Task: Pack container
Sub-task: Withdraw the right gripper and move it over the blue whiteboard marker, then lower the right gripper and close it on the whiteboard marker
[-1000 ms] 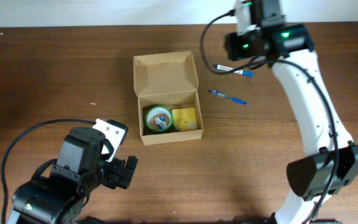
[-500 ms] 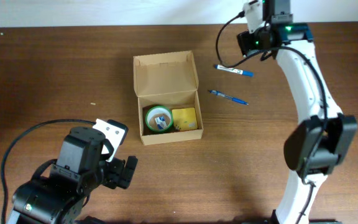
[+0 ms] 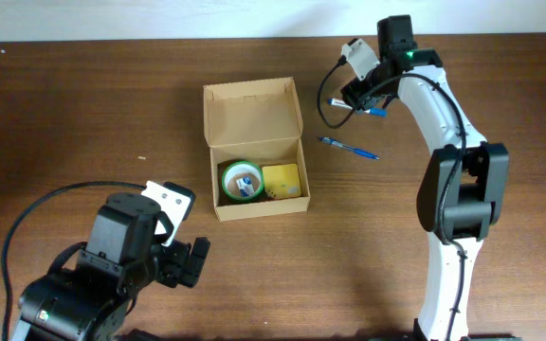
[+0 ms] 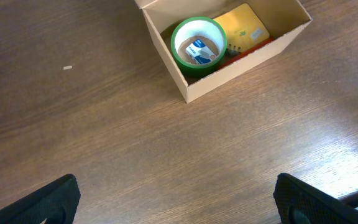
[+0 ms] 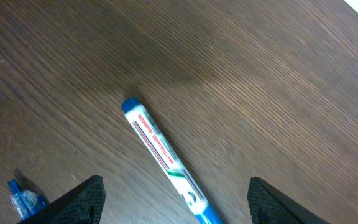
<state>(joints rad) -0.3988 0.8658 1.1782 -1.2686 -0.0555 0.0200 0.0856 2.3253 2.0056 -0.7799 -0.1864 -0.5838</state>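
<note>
Right gripper [image 5: 176, 202] has swung above the marker [image 5: 163, 158], spread wide, empty; open container [image 3: 259, 209] runs near-to-far, lid [image 3: 252, 112] farthest.

Dark brown wooden table [image 3: 83, 104]; white marker [image 5: 163, 149] with red lettering and blue tip lying flat on it; slim blue pen [image 3: 349, 148] near marker, not touching; green tape roll [image 4: 197, 67] just beside yellow pad [image 4: 244, 28]; small blue-white item [image 4: 197, 50] inside roll's hole; pale speck [image 4: 68, 68] on bare wood, well apart from the rest.

Marker [image 5: 166, 158] is cut off at the bottom edge
</note>
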